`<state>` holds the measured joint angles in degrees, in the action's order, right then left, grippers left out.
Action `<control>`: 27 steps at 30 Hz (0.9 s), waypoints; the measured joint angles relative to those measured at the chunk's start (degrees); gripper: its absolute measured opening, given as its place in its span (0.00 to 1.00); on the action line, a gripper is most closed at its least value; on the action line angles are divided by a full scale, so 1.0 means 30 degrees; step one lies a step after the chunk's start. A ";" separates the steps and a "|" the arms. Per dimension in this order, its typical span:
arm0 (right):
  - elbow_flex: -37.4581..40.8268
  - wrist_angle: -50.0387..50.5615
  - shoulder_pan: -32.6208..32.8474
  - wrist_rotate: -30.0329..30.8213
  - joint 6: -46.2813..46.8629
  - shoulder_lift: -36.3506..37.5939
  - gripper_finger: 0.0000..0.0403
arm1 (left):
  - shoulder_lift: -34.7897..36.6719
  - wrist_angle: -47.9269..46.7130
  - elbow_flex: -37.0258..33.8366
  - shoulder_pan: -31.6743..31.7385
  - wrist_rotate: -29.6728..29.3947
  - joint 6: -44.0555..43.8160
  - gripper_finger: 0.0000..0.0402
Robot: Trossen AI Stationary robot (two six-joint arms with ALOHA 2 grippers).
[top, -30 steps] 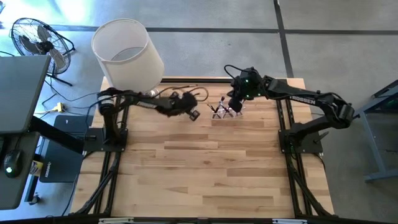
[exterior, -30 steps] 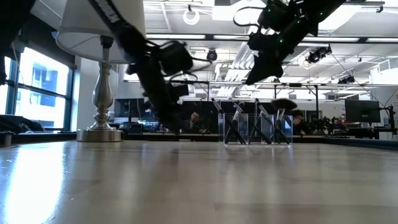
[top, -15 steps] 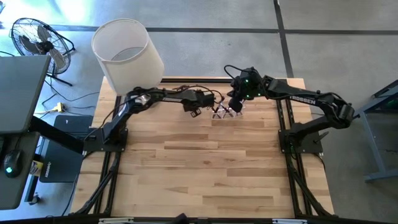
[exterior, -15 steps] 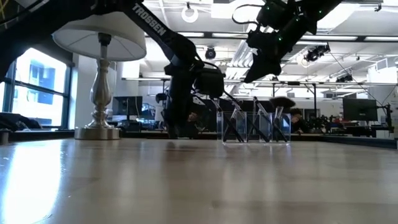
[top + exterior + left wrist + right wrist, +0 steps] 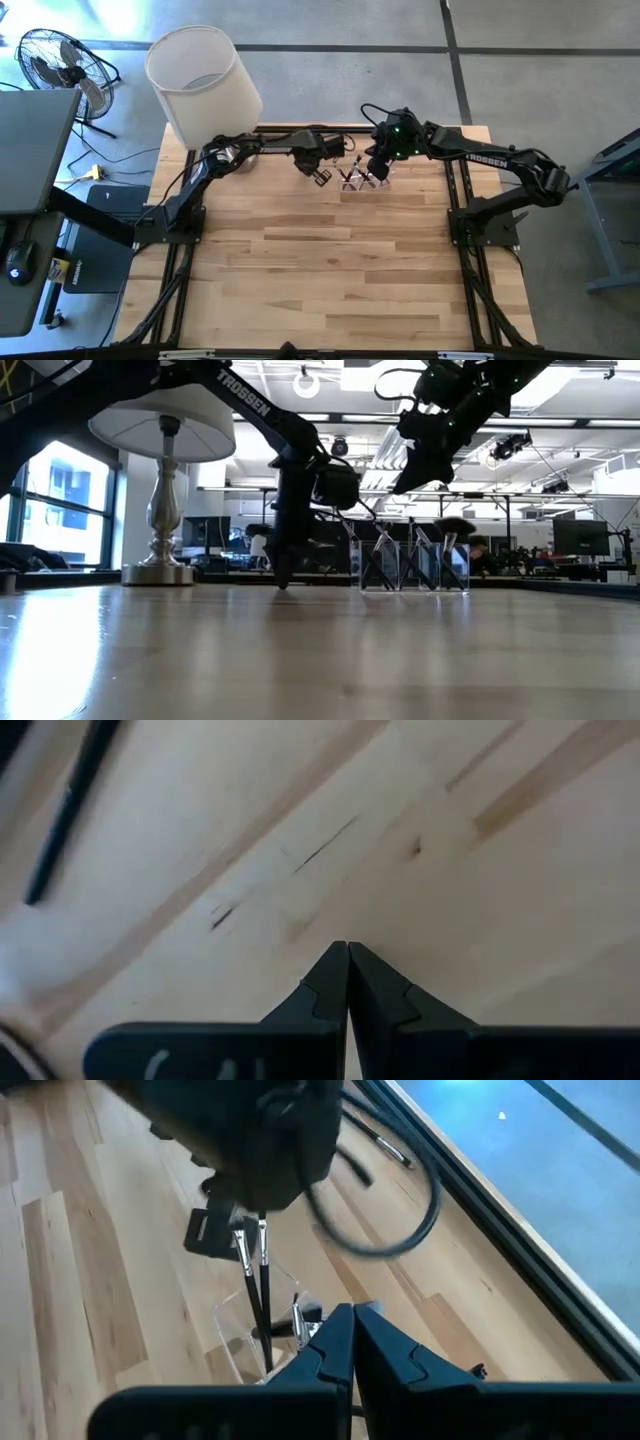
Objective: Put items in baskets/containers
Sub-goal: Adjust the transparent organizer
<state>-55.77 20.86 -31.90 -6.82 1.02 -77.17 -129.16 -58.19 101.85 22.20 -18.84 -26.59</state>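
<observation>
Far left of the table, at its back corner, stands a lamp [image 5: 203, 85] w/ a big white cylindrical shade and a turned silver base [image 5: 160, 523]; beyond the table edge, a floor fan [image 5: 60, 68] sits on the grey floor. Left arm reaches along the back edge toward centre; left gripper [image 5: 321, 176] has its fingers pressed together, tips meeting w/ nothing between them, pointing down just above the bare wood in the left wrist view [image 5: 347, 982]. In the low view it hangs just left of the holder, apart from it. The clear plastic holder [image 5: 411, 567] sits near the back edge, about mid-table: low, rectangular, see-through, split into compartments side by side. The makeup brushes [image 5: 378, 563] stand tilted inside it, thin dark handles w/ silver ferrules, crossing each other; exact count per compartment can't be told. One fluffier dark head [image 5: 455, 525] shows above the right end. Right gripper [image 5: 377, 168] hovers over the holder from above, fingers closed on each other, holding nothing; in the right wrist view [image 5: 352, 1342] the tips meet right above the holder's wall and two upright handles [image 5: 256, 1285]. Table top [image 5: 330, 270] is pale wood planks, matte, w/ a black frame rail at the back.
</observation>
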 joint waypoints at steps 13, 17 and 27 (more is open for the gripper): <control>0.0000 -0.0036 0.0007 -0.0011 0.0510 0.0000 0.00 | 0.0051 0.0540 0.0091 -0.0175 0.2508 -0.1369 0.00; 0.0000 -0.0051 0.0007 -0.0011 0.0431 0.0007 0.01 | 0.0051 0.1492 0.0091 -0.1014 0.2601 -0.2298 0.00; 0.0000 -0.0043 0.0015 -0.0084 0.0028 0.0007 0.01 | 0.0022 0.5279 0.0088 -0.3520 0.1689 -0.3807 0.00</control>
<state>-55.77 20.73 -31.86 -7.07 1.10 -77.14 -129.10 -42.35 102.12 11.64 -13.78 -38.01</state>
